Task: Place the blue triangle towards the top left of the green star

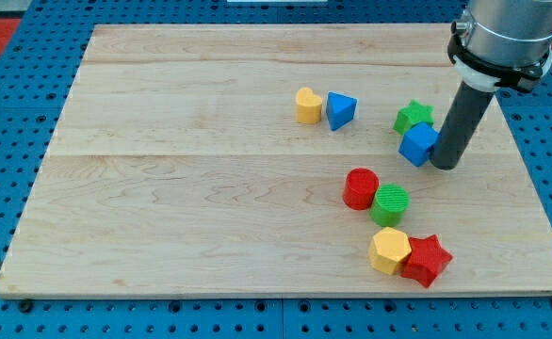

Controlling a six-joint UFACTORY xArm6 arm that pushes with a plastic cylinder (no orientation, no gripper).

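Note:
The blue triangle (341,110) lies on the wooden board (201,188) in the upper middle, touching a yellow heart block (307,105) on its left. The green star (414,117) sits to the view's right of the triangle, with a clear gap between them. A blue cube (417,143) touches the star's lower edge. My tip (445,163) stands on the board just right of the blue cube, touching or nearly touching it, and to the lower right of the green star.
A red cylinder (360,188) and a green cylinder (390,204) touch each other below the cube. A yellow hexagon block (389,250) and a red star (427,260) sit together near the board's bottom right edge.

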